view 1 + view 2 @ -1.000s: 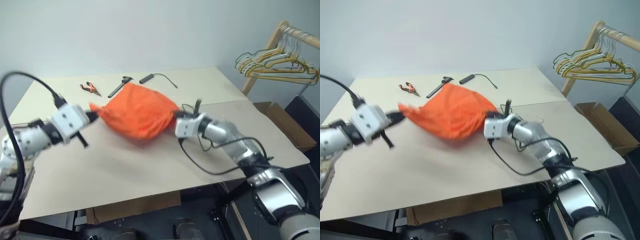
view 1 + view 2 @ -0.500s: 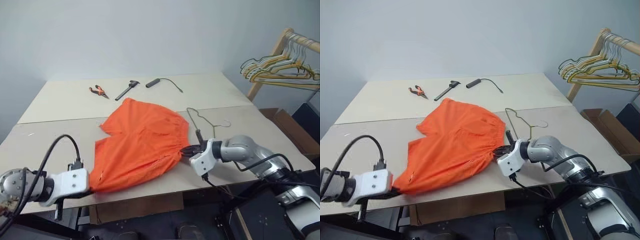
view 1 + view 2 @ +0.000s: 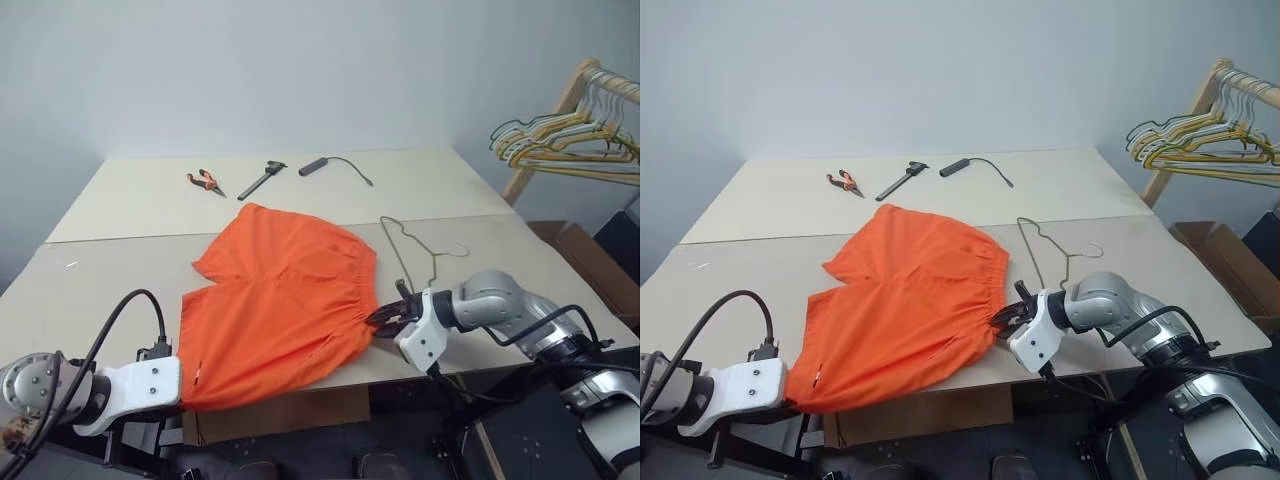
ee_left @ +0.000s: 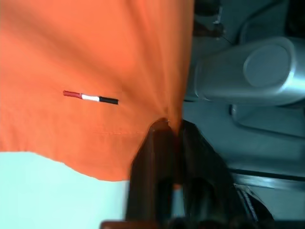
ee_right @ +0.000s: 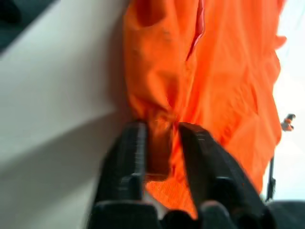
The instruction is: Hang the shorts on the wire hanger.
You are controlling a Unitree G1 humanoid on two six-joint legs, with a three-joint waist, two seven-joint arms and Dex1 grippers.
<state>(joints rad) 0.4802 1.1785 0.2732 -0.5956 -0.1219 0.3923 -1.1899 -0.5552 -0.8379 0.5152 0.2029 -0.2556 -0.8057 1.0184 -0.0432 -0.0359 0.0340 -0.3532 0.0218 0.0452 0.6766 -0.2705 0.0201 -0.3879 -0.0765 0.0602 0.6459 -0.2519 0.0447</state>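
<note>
Orange shorts (image 3: 283, 300) now flat on table (image 3: 120, 280), no longer airborne; L gripper (image 4: 174, 131) pinches cloth, R gripper (image 5: 159, 129) opening.

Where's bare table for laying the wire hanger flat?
Free: the near-left stretch between the table edge and the shorts; also the far-right corner beyond the wire hanger. Crowded: the far middle, with pliers, a black tool and a cabled stick.

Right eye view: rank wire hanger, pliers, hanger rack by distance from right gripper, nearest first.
From the right gripper, at the shorts' waistband:
1. wire hanger, just behind it on the table.
2. pliers, far side, toward the robot's left.
3. hanger rack, off the table, far right.
</note>
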